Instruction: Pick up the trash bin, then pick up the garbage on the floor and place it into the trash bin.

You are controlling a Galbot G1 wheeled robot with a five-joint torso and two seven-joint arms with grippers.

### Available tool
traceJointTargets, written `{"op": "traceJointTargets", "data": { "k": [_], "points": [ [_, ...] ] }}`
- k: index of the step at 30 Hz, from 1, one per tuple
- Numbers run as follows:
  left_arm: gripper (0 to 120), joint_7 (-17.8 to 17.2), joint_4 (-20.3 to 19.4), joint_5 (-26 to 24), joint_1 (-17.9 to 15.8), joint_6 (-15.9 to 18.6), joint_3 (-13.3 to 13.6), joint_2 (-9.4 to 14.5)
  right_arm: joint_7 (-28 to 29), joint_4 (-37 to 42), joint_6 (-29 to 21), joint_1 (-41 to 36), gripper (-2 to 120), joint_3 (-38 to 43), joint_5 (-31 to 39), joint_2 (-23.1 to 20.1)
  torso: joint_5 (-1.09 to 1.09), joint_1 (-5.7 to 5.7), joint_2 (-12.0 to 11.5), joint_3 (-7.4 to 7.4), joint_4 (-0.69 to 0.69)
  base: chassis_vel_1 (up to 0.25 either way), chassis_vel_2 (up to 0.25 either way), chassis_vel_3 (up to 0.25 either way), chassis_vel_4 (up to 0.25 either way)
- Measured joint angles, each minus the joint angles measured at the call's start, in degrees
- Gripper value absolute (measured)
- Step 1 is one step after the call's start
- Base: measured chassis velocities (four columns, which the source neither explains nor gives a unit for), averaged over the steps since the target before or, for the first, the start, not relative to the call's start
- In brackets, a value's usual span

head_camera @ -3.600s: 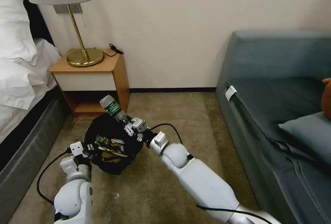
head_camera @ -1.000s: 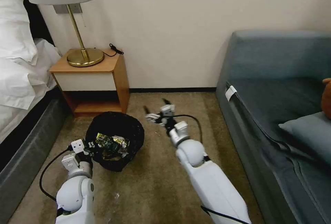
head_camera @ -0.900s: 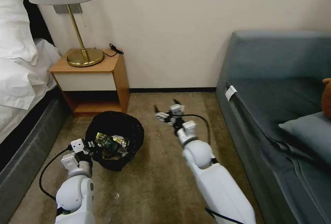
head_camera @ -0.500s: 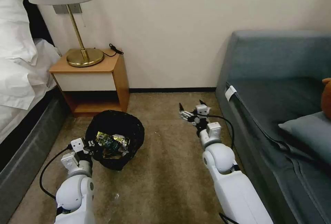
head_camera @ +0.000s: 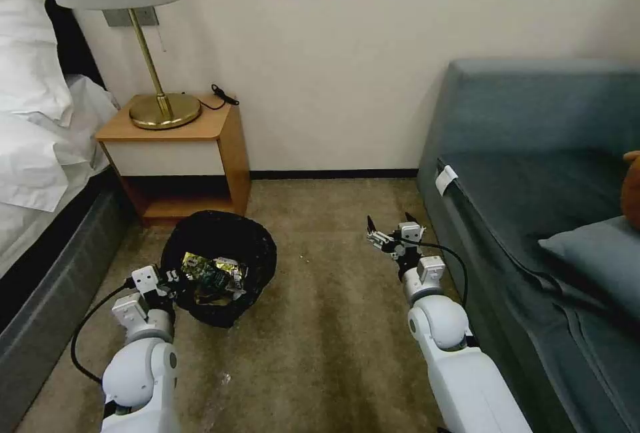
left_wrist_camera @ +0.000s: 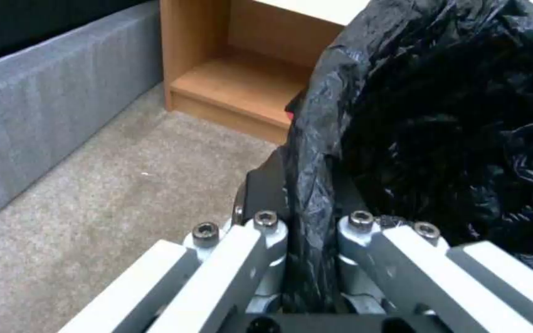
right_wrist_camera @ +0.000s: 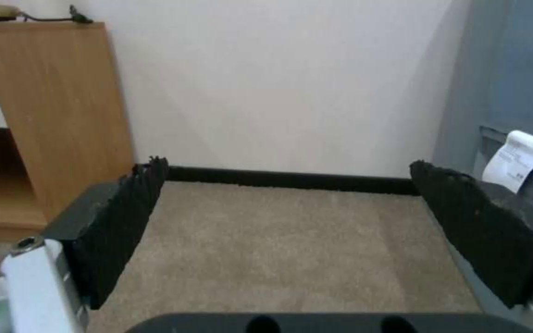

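The left gripper (head_camera: 175, 278) is clamped on the black-lined trash bin (head_camera: 220, 273); the empty right gripper (head_camera: 389, 232), jaws apart, is well right of it.

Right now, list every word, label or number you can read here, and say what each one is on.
No text here can be read.
White tag on the sofa: printed lines, too small to read.
Wrappers in the trash bin, held by the left claw: print too blurred to read.
The open right claw carries no lettering.
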Motion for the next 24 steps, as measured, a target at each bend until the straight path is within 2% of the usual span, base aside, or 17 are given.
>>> {"op": "traceJointTargets", "data": {
  "k": [8,10,11,13,14,16,17,19,22,24],
  "points": [
    [4,-1.14,0.02,-2.18,-0.32,0.31,-0.26,0.12,-0.21,-0.35,0.24,-0.06,100,0.27,-0.38,0.07,0.00,0.00,0.00,0.00,0.00,0.000,0.000,0.000,0.000],
    [4,-3.79,0.01,-6.97,-1.23,1.47,0.01,0.15,-0.48,-0.41,0.49,-0.14,100,0.33,-0.51,0.14,-0.01,0.00,0.00,0.00,0.00,0.000,0.000,0.000,0.000],
    [4,-3.79,0.01,-6.97,-1.23,1.47,0.01,0.15,-0.48,-0.41,0.49,-0.14,100,0.33,-0.51,0.14,-0.01,0.00,0.00,0.00,0.00,0.000,0.000,0.000,0.000],
    [4,-7.17,0.16,-11.81,-2.38,2.28,0.09,0.18,-0.80,-0.41,0.70,-0.32,100,0.54,-0.80,0.21,0.00,0.00,0.00,0.00,0.00,0.000,0.000,0.000,0.000],
    [4,-7.17,0.16,-11.81,-2.38,2.28,0.09,0.18,-0.80,-0.41,0.70,-0.32,100,0.54,-0.80,0.21,0.00,0.00,0.00,0.00,0.00,0.000,0.000,0.000,0.000],
    [4,-11.47,1.15,-16.23,-4.02,2.85,-0.03,0.40,-1.05,-0.58,1.10,-0.52,100,0.77,-1.00,0.31,-0.01,0.00,0.00,0.01,0.00,0.000,0.000,0.000,0.000],
    [4,-11.47,1.15,-16.23,-4.02,2.85,-0.03,0.40,-1.05,-0.58,1.10,-0.52,100,0.77,-1.00,0.31,-0.01,0.00,0.00,0.01,0.00,0.000,0.000,0.000,0.000],
    [4,-14.80,2.70,-19.50,-5.88,2.84,-0.73,0.93,-1.33,-0.58,1.45,-0.80,100,0.95,-1.14,0.24,0.00,0.00,0.00,0.00,0.00,0.000,0.000,0.000,0.000],
    [4,-15.85,3.43,-20.88,-6.59,2.48,-0.95,1.24,-1.46,-0.58,1.51,-0.94,100,1.02,-1.15,0.16,0.00,0.00,0.00,0.00,0.01,0.000,0.000,0.000,0.000],
    [4,-17.24,5.30,-22.63,-8.19,0.85,-1.12,1.81,-1.89,-0.64,2.18,-1.14,100,1.23,-1.18,0.05,-0.01,0.00,0.00,0.01,0.00,0.000,0.000,0.000,0.000]
  ]
}}
